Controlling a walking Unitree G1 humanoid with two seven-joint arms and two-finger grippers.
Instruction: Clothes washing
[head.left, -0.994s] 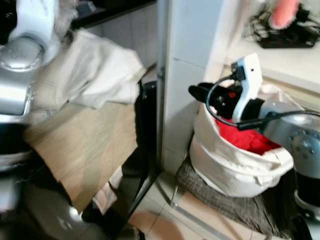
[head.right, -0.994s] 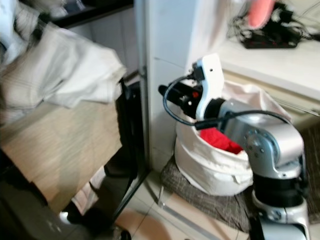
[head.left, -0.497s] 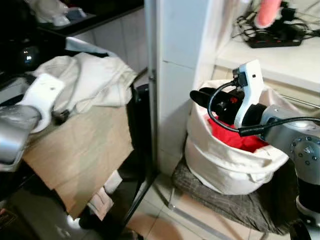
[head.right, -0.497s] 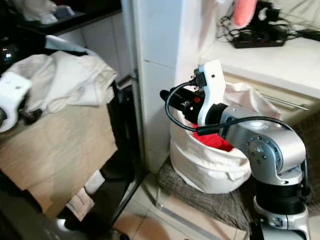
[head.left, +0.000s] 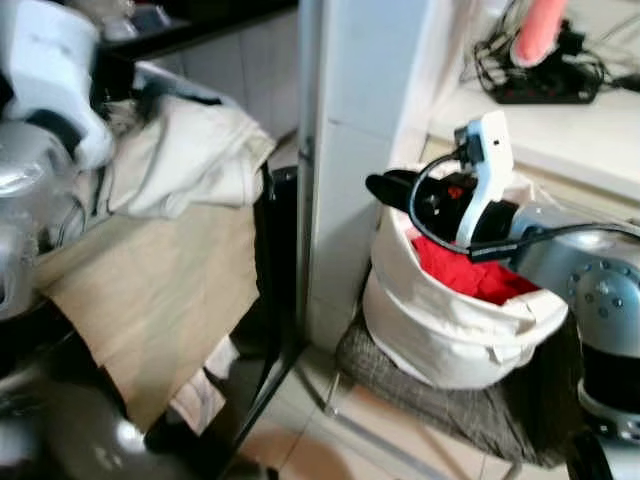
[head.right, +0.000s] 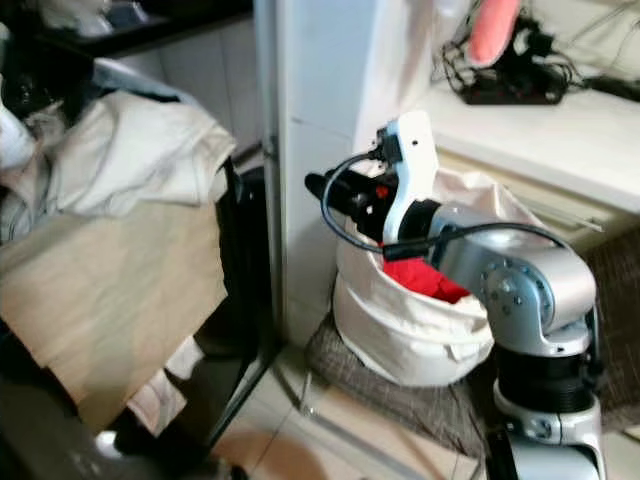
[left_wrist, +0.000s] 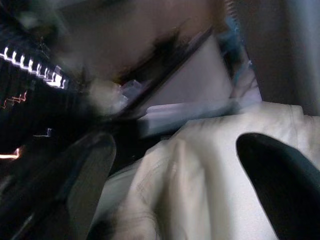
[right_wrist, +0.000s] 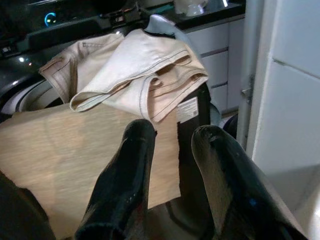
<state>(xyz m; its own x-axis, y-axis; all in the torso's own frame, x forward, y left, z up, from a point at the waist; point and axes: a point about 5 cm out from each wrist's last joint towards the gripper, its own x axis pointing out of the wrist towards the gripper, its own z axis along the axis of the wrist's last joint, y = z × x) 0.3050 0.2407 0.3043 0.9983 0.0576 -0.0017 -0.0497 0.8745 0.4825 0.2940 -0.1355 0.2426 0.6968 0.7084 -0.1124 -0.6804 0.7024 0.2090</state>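
Cream trousers (head.left: 190, 160) lie bunched on top of the washing machine (right_wrist: 20, 95), with a beige cloth (head.left: 150, 300) hanging down its front. My left gripper (left_wrist: 175, 160) hovers close over the cream fabric, fingers (left_wrist: 280, 185) spread wide and open, holding nothing. Its white wrist (head.left: 50, 70) is blurred at the upper left. A white laundry bag (head.left: 440, 340) with a red garment (head.left: 470, 275) inside stands on a chair seat at the right. My right gripper (head.left: 385, 187) hangs over the bag's near rim, pointing at the machine, its fingers (right_wrist: 135, 165) a little apart and empty.
A white tiled pillar (head.left: 350, 150) stands between the machine and the bag. The bag rests on a grey checked chair seat. A counter (head.left: 560, 120) with a black power strip and cables runs behind the bag. Pale floor tiles (head.left: 330, 440) lie in front.
My left arm has swung up from over the beige cloth to the upper left, blurred by motion. The right gripper stays over the bag. The camera has shifted slightly.
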